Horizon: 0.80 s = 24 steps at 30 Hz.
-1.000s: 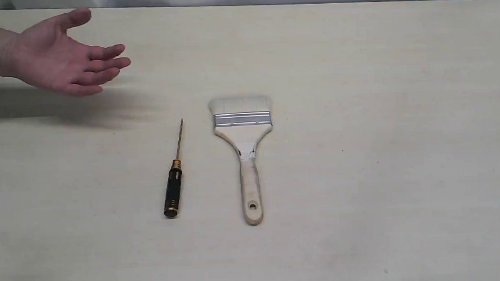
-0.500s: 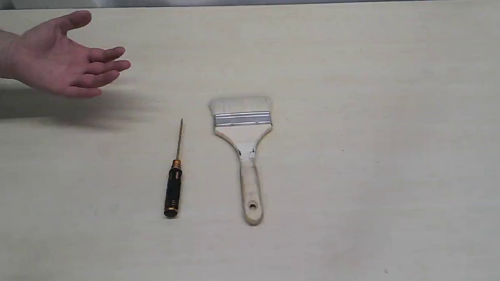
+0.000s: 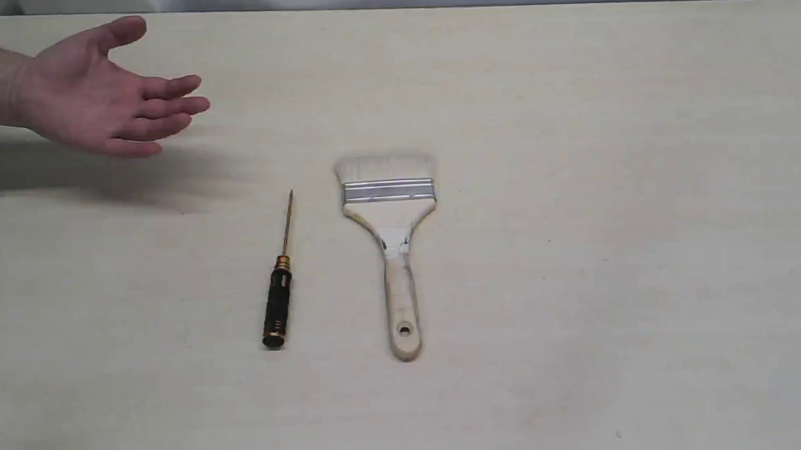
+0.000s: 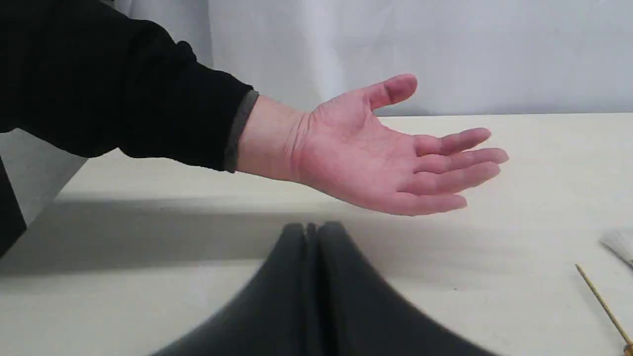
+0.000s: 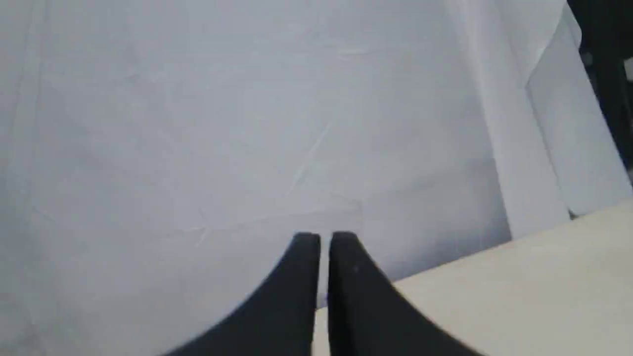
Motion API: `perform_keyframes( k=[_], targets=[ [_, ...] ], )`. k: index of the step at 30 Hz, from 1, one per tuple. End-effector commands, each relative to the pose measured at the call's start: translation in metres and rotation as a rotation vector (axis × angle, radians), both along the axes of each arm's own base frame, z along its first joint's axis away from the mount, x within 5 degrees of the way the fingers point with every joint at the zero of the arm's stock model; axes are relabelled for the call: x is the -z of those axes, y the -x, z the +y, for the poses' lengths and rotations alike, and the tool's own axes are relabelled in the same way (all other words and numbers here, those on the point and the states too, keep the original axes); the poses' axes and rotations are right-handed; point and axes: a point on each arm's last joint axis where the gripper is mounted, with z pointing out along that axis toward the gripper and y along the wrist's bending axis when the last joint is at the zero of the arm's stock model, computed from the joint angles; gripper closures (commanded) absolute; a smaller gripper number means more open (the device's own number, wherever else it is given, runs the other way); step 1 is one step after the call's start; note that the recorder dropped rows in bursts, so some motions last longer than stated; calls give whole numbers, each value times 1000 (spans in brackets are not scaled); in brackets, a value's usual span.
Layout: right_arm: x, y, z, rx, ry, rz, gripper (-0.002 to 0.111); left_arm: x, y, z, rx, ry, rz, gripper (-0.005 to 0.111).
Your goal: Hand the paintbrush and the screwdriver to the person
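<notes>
The paintbrush (image 3: pixel 391 238) lies flat mid-table, pale bristles toward the far side and its wooden handle with the hole toward the near edge. Just left of it lies the screwdriver (image 3: pixel 279 282), black handle near, gold shaft pointing away; its shaft tip (image 4: pixel 601 304) shows in the left wrist view. The person's open hand (image 3: pixel 96 96) hovers palm-up at the far left, dark sleeve visible behind the hand (image 4: pixel 376 153). My left gripper (image 4: pixel 311 228) is shut and empty, below the hand in that view. My right gripper (image 5: pixel 319 238) is shut and empty, facing a white backdrop. Neither gripper shows in the exterior view.
The pale wooden table (image 3: pixel 608 244) spreads wide around the two tools. A white cloth backdrop (image 5: pixel 247 123) hangs behind the far edge. A dark frame post (image 5: pixel 606 59) stands at the table's corner in the right wrist view.
The person's hand shifted very slightly. The dark speck at the exterior view's right edge one second ago is gone. The tools have not moved.
</notes>
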Motion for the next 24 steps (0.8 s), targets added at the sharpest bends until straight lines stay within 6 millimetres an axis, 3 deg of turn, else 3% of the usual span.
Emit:
perform_keyframes(
  k=[1,6,12,16,19,24],
  targets=[
    [3,0,0,-2,-41,23,104,0,0,-1,9,5,-6,107],
    [-13,3,3,-60,-78,-107,104,0,0,-1,9,3,-9,107],
    [-90,26,20,-298,55,-419,103,0,0,-1,8,3,-7,107],
    [-139,25,42,-501,278,-450,88,0,0,-1,8,3,-7,107],
    [-166,-1,51,-579,318,-311,77,0,0,-1,8,3,-7,107],
    [-188,-58,63,-697,343,-33,75,0,0,-1,8,3,-7,107]
  ],
)
